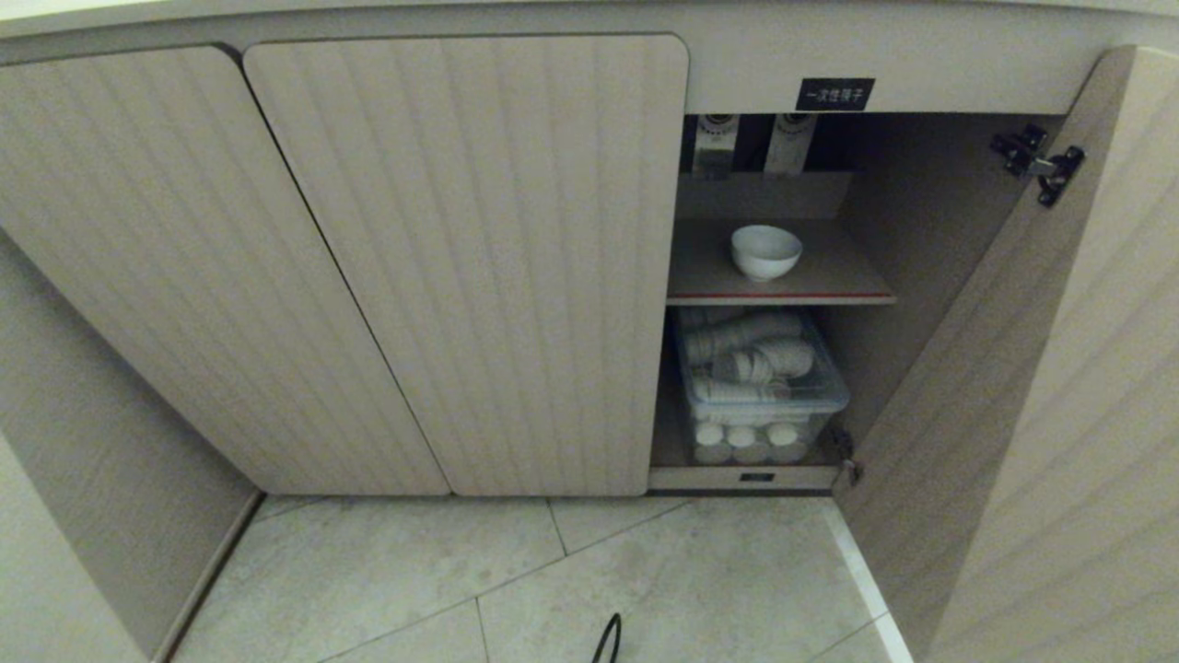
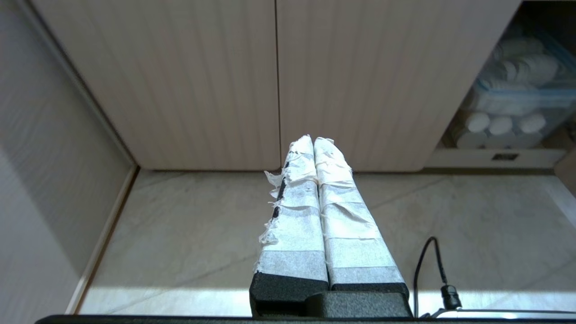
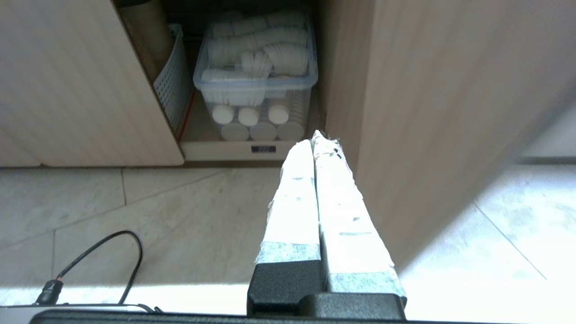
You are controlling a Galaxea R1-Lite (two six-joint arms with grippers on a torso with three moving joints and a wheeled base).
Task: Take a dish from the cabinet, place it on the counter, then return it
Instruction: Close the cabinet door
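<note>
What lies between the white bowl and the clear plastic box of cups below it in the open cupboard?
In the head view, only the red-edged shelf separates them: the bowl stands on it, and the plastic box sits beneath it.

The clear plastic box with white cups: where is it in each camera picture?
Head view: clear plastic box on cabinet floor, below the shelf with the dish.
Left wrist view: box at upper right.
Right wrist view: box at top centre.
Shared landmark: small dark tag below the box.
</note>
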